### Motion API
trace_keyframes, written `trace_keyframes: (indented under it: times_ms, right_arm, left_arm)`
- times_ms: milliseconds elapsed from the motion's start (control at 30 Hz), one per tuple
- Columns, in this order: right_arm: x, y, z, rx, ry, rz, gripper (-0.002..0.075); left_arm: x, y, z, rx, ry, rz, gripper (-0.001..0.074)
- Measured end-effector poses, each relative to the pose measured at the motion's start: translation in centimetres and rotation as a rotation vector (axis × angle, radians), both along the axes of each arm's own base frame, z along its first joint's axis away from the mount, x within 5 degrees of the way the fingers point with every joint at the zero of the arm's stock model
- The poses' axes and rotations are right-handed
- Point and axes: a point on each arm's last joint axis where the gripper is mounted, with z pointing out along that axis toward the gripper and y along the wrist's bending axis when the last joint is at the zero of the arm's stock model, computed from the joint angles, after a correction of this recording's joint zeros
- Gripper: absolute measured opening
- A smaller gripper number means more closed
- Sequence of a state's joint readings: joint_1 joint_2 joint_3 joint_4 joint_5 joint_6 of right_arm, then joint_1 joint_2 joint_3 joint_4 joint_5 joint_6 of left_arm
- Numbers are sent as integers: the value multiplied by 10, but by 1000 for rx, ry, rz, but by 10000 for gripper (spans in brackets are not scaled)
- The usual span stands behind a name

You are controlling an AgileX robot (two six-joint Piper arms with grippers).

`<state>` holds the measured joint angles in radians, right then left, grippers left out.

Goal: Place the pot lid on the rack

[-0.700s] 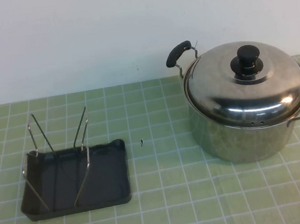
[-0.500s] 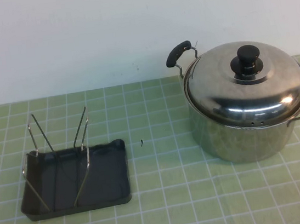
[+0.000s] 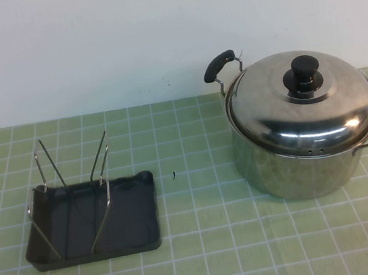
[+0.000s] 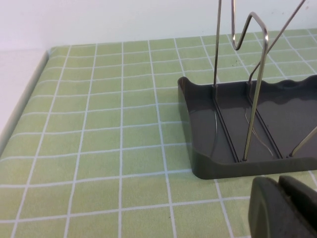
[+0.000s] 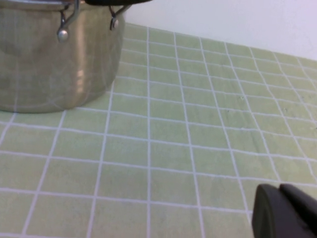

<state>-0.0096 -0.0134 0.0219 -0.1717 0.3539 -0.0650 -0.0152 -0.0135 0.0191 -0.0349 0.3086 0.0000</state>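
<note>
The shiny domed pot lid [image 3: 275, 108] with its black knob [image 3: 304, 73] sits on the deep steel pot [image 3: 297, 171] at the right of the table. The rack [image 3: 98, 166], wire prongs on a dark grey tray [image 3: 134, 215], stands at the left. Neither arm shows in the high view. My left gripper [image 4: 279, 182] is shut and empty, high over the mat just in front of the rack's tray [image 4: 233, 168]. My right gripper [image 5: 279, 189] is shut and empty, high over the mat, well apart from the pot [image 5: 54, 69].
A green tiled mat [image 3: 205, 243] covers the table, with a white wall behind. The mat's edge [image 4: 25, 104] lies beyond the rack on the left arm's side. The pot's black-tipped handles [image 3: 218, 65] stick out sideways.
</note>
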Motion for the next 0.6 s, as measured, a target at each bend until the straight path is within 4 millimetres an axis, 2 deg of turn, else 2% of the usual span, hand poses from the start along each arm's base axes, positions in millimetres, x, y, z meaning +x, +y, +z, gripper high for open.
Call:
trace_keyframes:
  times_ms: [167,433,600]
  right_arm:
    - [1,-1,2,-79,-36,12,-1]
    - [4,1,15,-96,-185,39,-1]
    - [5,2,17,-97,-205,42,-1]
  left_arm:
    - [0,0,0,9,2,-2,-3]
    - [0,1,0,41,-4,-4,-3]
    - [1,1,2,45,-26,-4,-3]
